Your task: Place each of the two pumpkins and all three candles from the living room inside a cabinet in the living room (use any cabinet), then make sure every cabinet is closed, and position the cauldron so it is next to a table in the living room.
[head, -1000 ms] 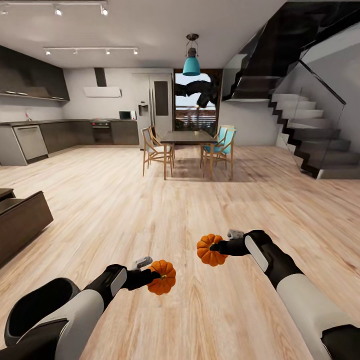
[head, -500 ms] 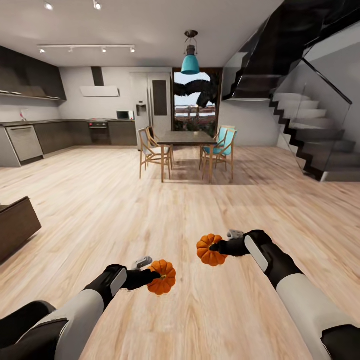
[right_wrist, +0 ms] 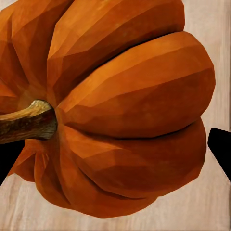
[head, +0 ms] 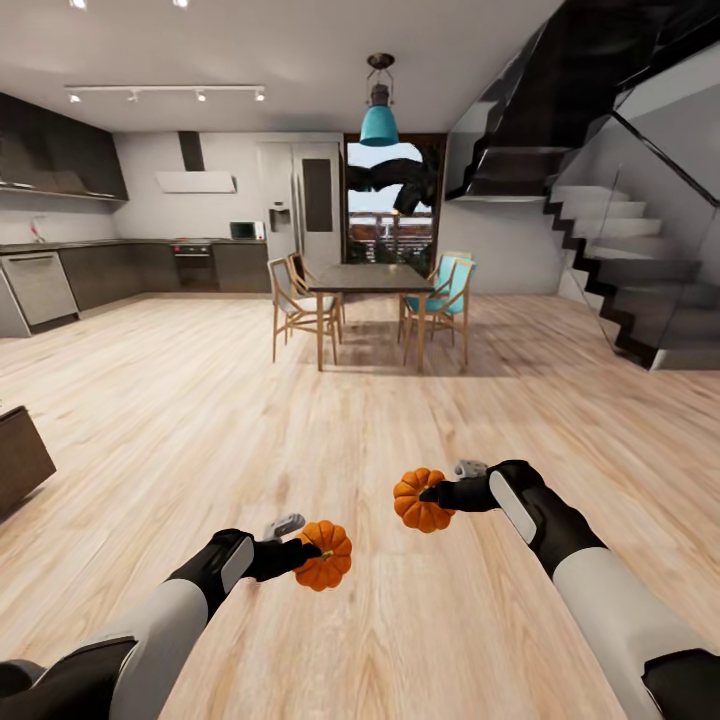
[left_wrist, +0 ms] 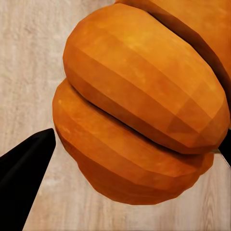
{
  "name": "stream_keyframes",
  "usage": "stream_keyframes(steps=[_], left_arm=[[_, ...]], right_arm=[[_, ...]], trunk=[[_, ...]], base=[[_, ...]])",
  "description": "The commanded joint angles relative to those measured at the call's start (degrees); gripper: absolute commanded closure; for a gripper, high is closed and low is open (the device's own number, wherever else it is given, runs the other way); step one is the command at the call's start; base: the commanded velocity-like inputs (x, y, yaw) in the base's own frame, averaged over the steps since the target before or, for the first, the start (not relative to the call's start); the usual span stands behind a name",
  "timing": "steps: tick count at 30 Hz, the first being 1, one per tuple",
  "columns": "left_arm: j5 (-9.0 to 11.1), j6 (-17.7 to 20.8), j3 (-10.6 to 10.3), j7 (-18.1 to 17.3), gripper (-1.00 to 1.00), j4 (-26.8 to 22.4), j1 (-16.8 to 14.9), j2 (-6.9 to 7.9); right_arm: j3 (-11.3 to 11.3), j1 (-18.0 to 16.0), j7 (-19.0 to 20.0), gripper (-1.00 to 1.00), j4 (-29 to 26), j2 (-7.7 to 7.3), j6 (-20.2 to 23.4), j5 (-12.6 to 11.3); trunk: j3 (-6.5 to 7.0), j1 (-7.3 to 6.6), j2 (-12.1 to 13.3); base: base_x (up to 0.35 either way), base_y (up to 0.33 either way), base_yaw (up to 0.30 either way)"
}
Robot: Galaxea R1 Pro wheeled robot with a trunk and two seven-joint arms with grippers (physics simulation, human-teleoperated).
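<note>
Pumpkins, two, are carried above the wood floor [head: 400, 620] in the lower centre of the frame: the left claw [head: 304, 552] grasps one pumpkin [head: 324, 555], the right claw [head: 432, 493] grasps the other pumpkin [head: 420, 500]. A dark cabinet [head: 18, 462] corner sits at the left edge; a dining table [head: 372, 280] stands beyond.

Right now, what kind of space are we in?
Looks like an open-plan home: a kitchen along the back wall, a dining table with chairs mid-room, and a staircase at the right. Each gripper holds a pumpkin over wood floor.
</note>
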Motion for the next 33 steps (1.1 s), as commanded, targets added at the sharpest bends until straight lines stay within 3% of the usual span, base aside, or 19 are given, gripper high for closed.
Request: stream_keyframes(steps=[1, 25, 33], left_arm=[[0.9, 0.5, 0.3, 0.2, 1.0, -0.1, 0.0, -0.03], [0.8, 0.5, 0.4, 0.2, 1.0, 0.0, 0.0, -0.08], [0.8, 0.5, 0.4, 0.2, 1.0, 0.0, 0.0, -0.07]], right_arm=[[0.1, 0.0, 0.5, 1.0, -0.1, -0.05, 0.2, 0.1], [0.1, 0.0, 0.5, 1.0, -0.1, -0.04, 0.2, 0.1], [0.2, 0.0, 0.5, 1.0, -0.1, -0.04, 0.2, 0.2]], trunk=[[-0.05, 0.02, 0.0], [0.0, 0.02, 0.0], [0.0, 0.02, 0.0]], base=[[0.317, -0.121, 0.11], [0.325, -0.06, 0.021], [0.331, 0.0, 0.165]])
